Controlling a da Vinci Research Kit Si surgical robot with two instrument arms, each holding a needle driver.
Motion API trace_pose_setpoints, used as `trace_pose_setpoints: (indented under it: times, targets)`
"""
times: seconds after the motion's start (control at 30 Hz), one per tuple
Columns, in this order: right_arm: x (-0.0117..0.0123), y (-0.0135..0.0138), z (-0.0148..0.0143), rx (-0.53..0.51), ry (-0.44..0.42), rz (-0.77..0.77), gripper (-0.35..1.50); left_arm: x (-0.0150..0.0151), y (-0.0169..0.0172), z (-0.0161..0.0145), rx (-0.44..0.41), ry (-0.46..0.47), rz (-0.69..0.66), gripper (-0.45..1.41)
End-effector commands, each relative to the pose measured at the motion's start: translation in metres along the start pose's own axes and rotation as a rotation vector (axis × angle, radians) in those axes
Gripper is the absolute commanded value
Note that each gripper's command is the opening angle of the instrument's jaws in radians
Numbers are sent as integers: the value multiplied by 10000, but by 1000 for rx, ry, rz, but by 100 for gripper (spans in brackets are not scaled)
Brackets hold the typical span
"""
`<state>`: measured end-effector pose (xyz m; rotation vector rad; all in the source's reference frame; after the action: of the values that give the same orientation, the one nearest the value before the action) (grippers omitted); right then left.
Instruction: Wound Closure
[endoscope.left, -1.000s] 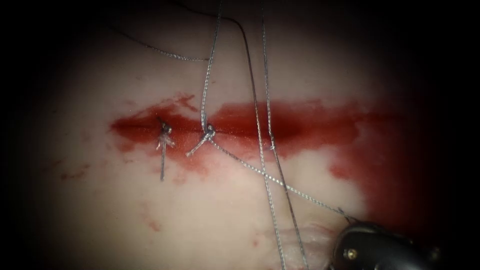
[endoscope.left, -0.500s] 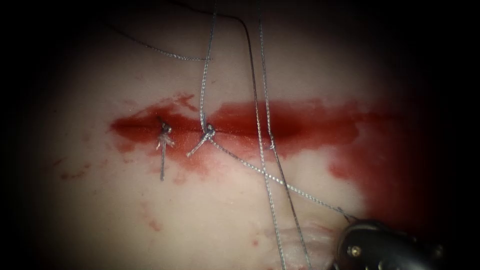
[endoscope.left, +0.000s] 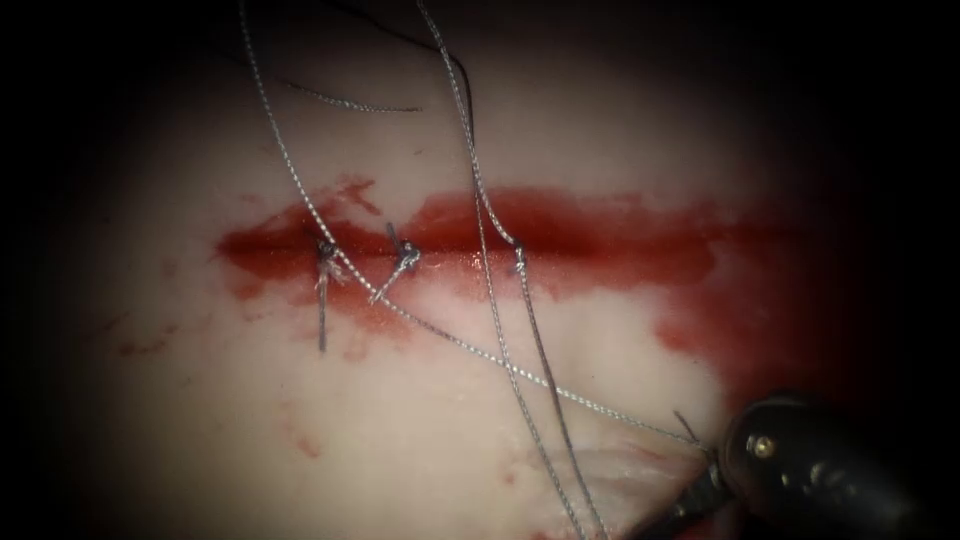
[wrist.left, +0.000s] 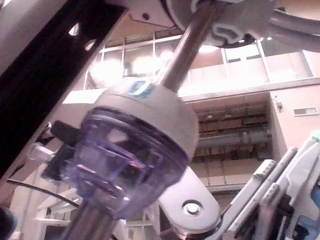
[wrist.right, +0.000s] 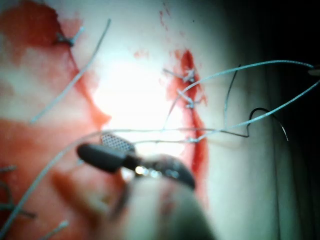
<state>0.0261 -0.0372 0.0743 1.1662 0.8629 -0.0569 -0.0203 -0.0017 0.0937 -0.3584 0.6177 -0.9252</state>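
Observation:
The cut (endoscope.left: 560, 235) runs across the tissue (endoscope.left: 420, 420), soaked in red fluid. Two knotted stitches (endoscope.left: 325, 252) (endoscope.left: 405, 256) with short cut ends sit at its left part, and a third stitch (endoscope.left: 518, 256) enters further right. Long strands of thread (endoscope.left: 470, 345) rise off the top of the endoscope view; one slants down to my right tool (endoscope.left: 700, 488) at the lower right. In the right wrist view my right tool (wrist.right: 102, 146) stands open, with the thread (wrist.right: 150, 131) crossing just above its jaws. A thin dark curve (wrist.right: 272, 120), perhaps the needle, lies beyond the cut. My left tool is shut.
A wider patch of red fluid (endoscope.left: 740, 330) spreads over the tissue on the right, just above the right tool's dark wrist (endoscope.left: 810, 470). A loose thread (endoscope.left: 350, 102) lies on the tissue above the cut. A raised fold of tissue (endoscope.left: 610, 475) sits by the tool.
The right tool's jaws have opened and its wrist has shifted right. The strand to it has gone slack and swung left. The third stitch has drawn up to the cut.

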Motion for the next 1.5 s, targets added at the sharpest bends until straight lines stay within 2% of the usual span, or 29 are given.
trace_pose_setpoints:
  times: [0.03, 0.07, 0.2, 0.23, 0.37, 0.43, 0.5, 0.6, 0.7, 0.73, 0.8, 0.9, 0.93, 1.0, 1.03, 1.07, 1.1, 1.13, 1.17, 1.27, 1.33, 1.4, 1.43, 1.47, 1.5]
  targets:
    - [23, 10, -19, -81, 73, 4, 115, 23, 9, -11, -19, 0, 10, -45]
    - [27, 11, -24, -104, 90, -8, 115, 39, 9, -13, -29, -6, 22, -45]
    - [38, 19, -40, -196, 144, -8, 111, 97, 11, -28, 90, -88, -35, -45]
    - [40, 24, -44, -244, 169, -14, 110, 119, 9, -40, 226, -122, -69, -45]
    - [41, 34, -49, -338, 208, -33, 116, 143, -5, -64, 560, -162, -107, -45]
    - [44, 39, -55, -381, 230, -33, 120, 155, -14, -75, 671, -231, -97, -45]
    - [48, 44, -65, -421, 281, -29, 116, 160, -21, -83, 696, -279, -44, -45]
    - [51, 48, -74, -476, 312, 10, 103, 159, -17, -84, 743, -321, 63, -45]
    - [53, 54, -75, -545, 351, 69, 73, 155, -16, -82, 802, -355, 47, -45]
    - [54, 57, -74, -566, 368, 94, 62, 153, -17, -83, 828, -350, 4, -45]
    - [57, 64, -70, -613, 408, 167, 62, 149, -18, -82, 858, -369, -9, -45]
    - [61, 74, -62, -668, 466, 286, 52, 137, -20, -80, 892, -383, -17, -45]
    - [62, 78, -58, -693, 494, 340, 44, 131, -20, -78, 936, -400, -29, -45]
    - [62, 85, -51, -715, 548, 438, 42, 121, -20, -76, 1026, -422, -31, -45]
    - [60, 88, -45, -734, 573, 473, 34, 115, -20, -75, 1072, -422, -46, -45]
    - [59, 91, -41, -746, 596, 506, 14, 110, -19, -74, 1091, -417, -47, -45]
    - [58, 93, -37, -757, 621, 543, -18, 106, -19, -74, 1098, -430, -57, -45]
    - [57, 96, -33, -766, 639, 569, -35, 100, -20, -73, 1114, -455, -61, -45]
    - [54, 103, -25, -767, 656, 610, -35, 99, -22, -73, 1164, -486, -78, -45]
    - [54, 117, -17, -778, 700, 741, -35, 102, -21, -74, 1252, -482, -101, -45]
    - [56, 127, -14, -784, 744, 857, -35, 99, -18, -78, 1308, -528, -98, -45]
    - [58, 136, -14, -783, 791, 904, -35, 97, -16, -83, 1358, -582, -92, -45]
    - [59, 141, -16, -768, 830, 893, -35, 97, -16, -86, 1371, -597, -87, -45]
    - [62, 148, -20, -720, 916, 881, -35, 95, -15, -93, 1409, -617, -84, -45]
    - [64, 151, -23, -689, 967, 867, -35, 95, -16, -97, 1420, -626, -72, -45]
